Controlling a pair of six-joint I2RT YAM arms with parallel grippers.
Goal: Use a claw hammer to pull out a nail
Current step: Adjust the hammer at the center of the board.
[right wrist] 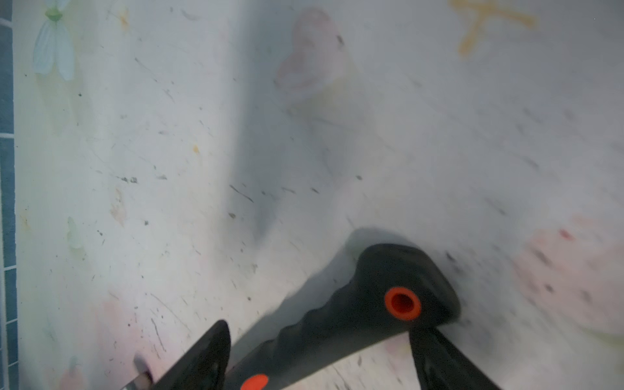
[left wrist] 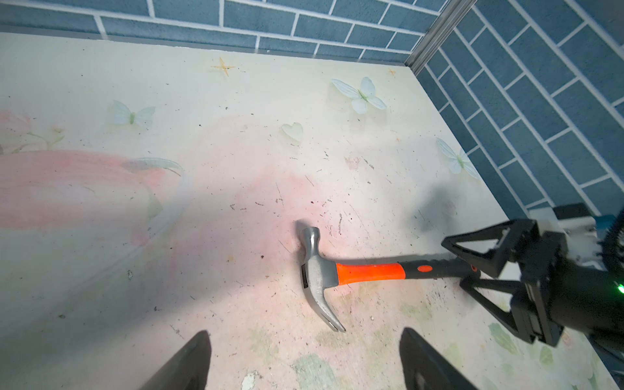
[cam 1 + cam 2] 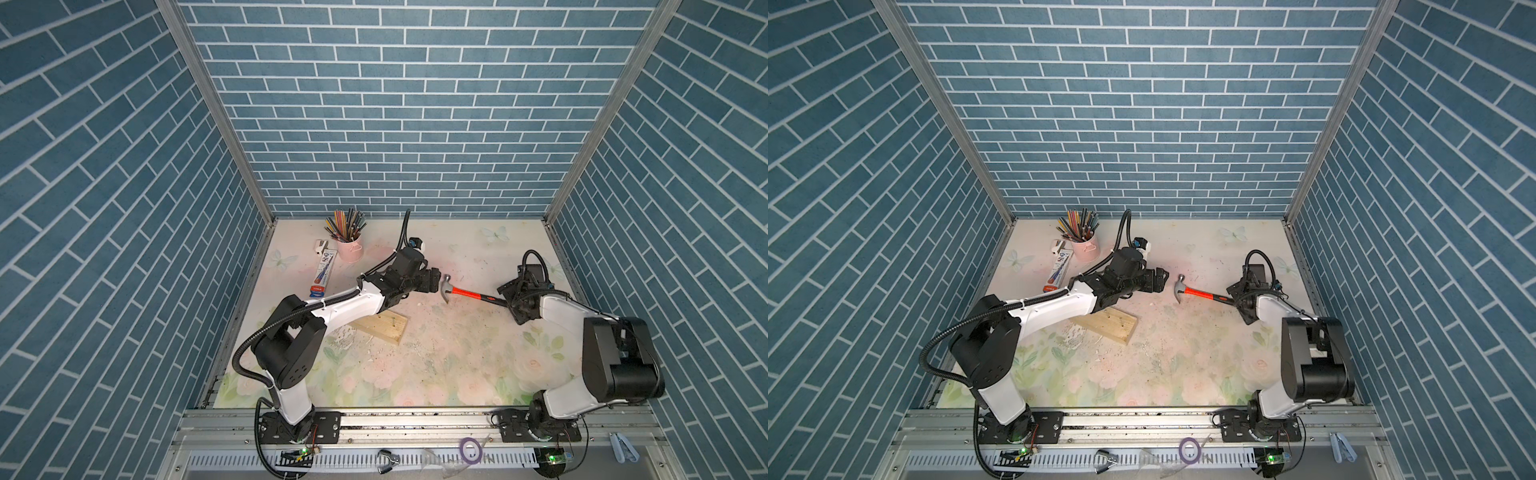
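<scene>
The claw hammer (image 3: 461, 291) (image 3: 1196, 292) lies flat on the floral table, steel head toward my left arm, black handle toward my right. My right gripper (image 3: 510, 305) (image 2: 454, 263) (image 1: 319, 329) is open and straddles the black handle end (image 1: 354, 320); a gap shows beside one finger. My left gripper (image 3: 435, 282) (image 2: 305, 332) is open and empty, just short of the hammer head (image 2: 314, 266), with the claw tip pointing toward it. A wooden board (image 3: 382, 328) lies partly under my left forearm. The nail cannot be made out on it.
A pink cup of pencils (image 3: 350, 249), a flat printed box (image 3: 322, 276) and a small white item (image 3: 320, 246) sit at the back left. Chipped flakes lie by the board (image 3: 345, 338). Blue brick walls close in three sides.
</scene>
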